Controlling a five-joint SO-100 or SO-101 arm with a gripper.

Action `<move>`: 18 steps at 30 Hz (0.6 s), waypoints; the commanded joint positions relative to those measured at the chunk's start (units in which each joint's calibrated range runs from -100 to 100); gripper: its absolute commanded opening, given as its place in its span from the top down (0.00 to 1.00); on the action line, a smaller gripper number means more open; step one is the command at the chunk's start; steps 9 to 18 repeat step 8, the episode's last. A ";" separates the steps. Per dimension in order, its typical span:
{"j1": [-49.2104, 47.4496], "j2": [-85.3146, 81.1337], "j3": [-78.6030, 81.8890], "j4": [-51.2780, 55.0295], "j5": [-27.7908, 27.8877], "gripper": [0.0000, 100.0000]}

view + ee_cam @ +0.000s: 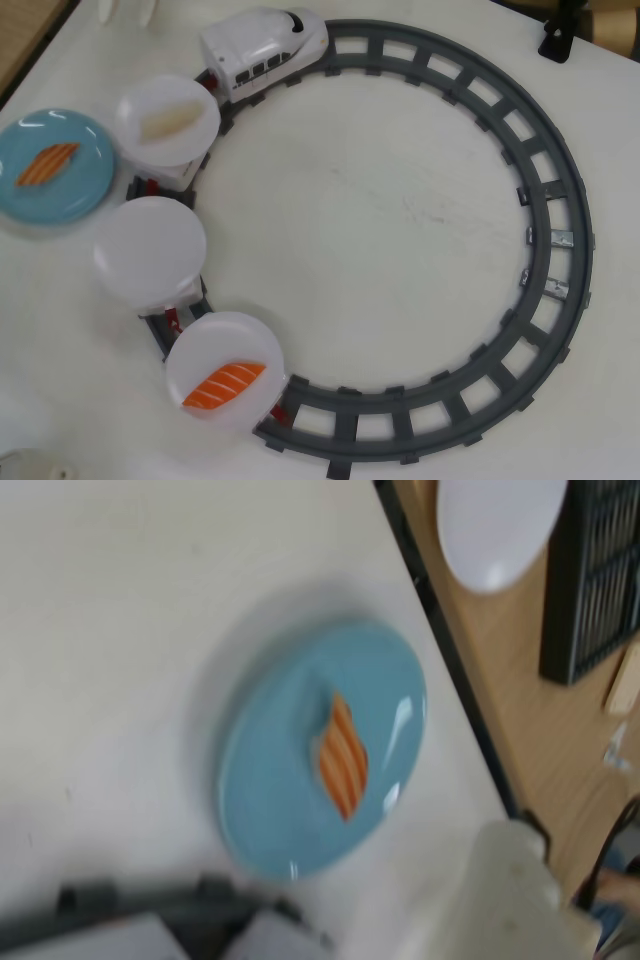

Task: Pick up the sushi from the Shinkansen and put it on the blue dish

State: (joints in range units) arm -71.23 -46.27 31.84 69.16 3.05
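In the overhead view, the sushi (46, 164) lay on the blue dish (85, 190) at the table's (360, 230) left edge, beside the track (560, 240). The Shinkansen (262, 50) stood near the top edge, pulling three white plates (150, 255); two carried other pieces. The gripper's white fingertips showed at the top edge, towards the left.

In the blurred wrist view, the sushi (342, 756) rested near the middle of the blue dish (270, 800); whether the gripper stood parted or closed could not be told.

A grey track (560, 240) loops round the white table (380, 220). Inside its left bend, a brighter red-orange salmon piece (225, 385) lies at the bottom, and a plain whitish piece (172, 120) near the top.
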 commanded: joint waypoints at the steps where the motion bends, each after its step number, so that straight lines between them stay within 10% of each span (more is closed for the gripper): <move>1: -2.54 -9.77 10.45 -3.30 -0.96 0.78; 18: -2.80 -20.05 27.13 -7.55 -0.96 0.78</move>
